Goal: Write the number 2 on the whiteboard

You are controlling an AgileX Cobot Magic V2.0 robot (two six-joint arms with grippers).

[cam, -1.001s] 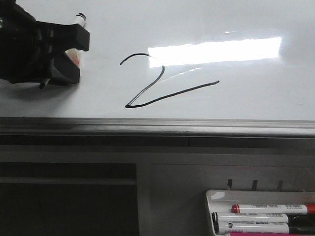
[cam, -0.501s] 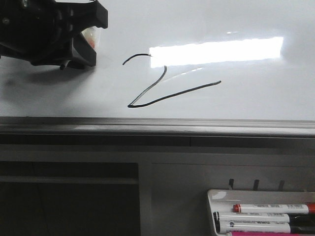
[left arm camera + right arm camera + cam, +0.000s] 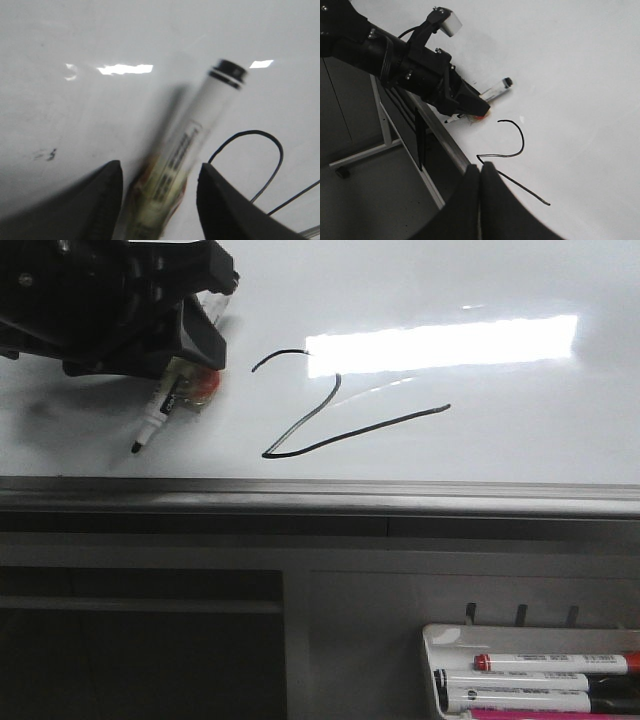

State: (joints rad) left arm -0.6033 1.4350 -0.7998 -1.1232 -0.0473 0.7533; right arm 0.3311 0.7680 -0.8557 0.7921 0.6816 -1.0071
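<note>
While the number 2 (image 3: 340, 410) sits on the whiteboard (image 3: 520, 430), the left jaws stand apart around a marker (image 3: 165, 415).

A grey ledge (image 3: 320, 540) runs flat across the front view, below the grey metal rail (image 3: 320, 492). Under it, toward 7 o'clock, sits a dark recessed panel (image 3: 140, 640); toward 5 o'clock a white tray (image 3: 432, 652) holds several markers (image 3: 550, 664), one red-capped. A bright rectangular glare (image 3: 440, 343), probably from a ceiling light, lies toward 1 o'clock. In the right wrist view a grey floor (image 3: 375, 200) and a pale frame leg (image 3: 379, 120) show at 8 o'clock.
</note>
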